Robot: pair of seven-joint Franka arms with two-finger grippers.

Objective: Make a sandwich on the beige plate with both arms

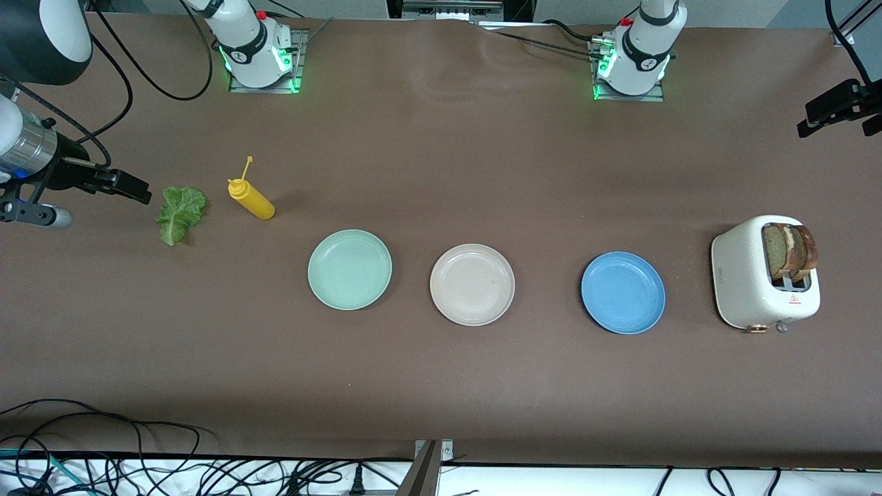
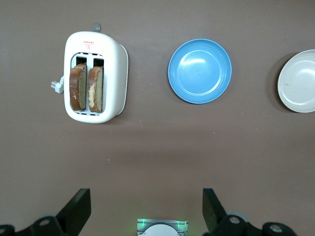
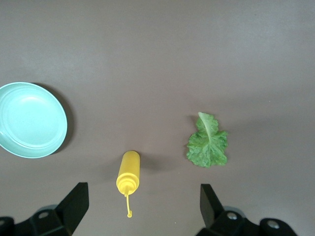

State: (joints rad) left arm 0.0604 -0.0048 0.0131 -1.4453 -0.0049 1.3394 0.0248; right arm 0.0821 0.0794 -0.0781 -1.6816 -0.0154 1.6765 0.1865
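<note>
The beige plate (image 1: 472,284) lies bare in the middle of the table, between two other plates; its edge also shows in the left wrist view (image 2: 298,81). Two brown bread slices (image 1: 792,249) stand upright in the toaster's slots (image 2: 87,88). A green lettuce leaf (image 1: 181,213) lies flat at the right arm's end (image 3: 207,142). My right gripper (image 1: 131,186) (image 3: 142,206) hangs open and holds nothing, high over the table beside the leaf. My left gripper (image 1: 837,110) is open and holds nothing, high over the left arm's end (image 2: 146,211).
A white toaster (image 1: 765,275) stands at the left arm's end. A blue plate (image 1: 623,292) lies between it and the beige plate. A mint green plate (image 1: 349,269) lies toward the right arm's end. A yellow squeeze bottle (image 1: 251,198) stands beside the lettuce.
</note>
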